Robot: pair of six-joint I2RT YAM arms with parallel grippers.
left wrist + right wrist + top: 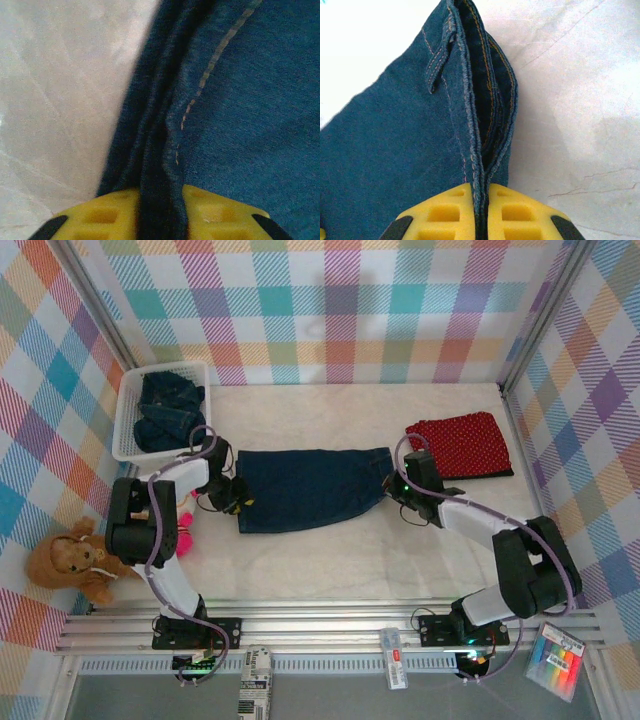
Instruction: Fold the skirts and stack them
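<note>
Left hand (159, 207) pinching denim skirt (310, 488) at one end, right hand (480, 202) pinching the opposite end, both arms bent inward.

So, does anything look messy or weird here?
The brown plush toy slumps at the left by the wall, away from the clothes. In the white basket sit crumpled denim skirts. The flat denim skirt looks tidy.

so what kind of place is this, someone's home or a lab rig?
Most likely a staged robot test cell, not a home: plaid-printed panel walls box in a white table, an aluminium rail runs along its near edge, and the denim skirt, mesh basket and plush toy look like props.
</note>
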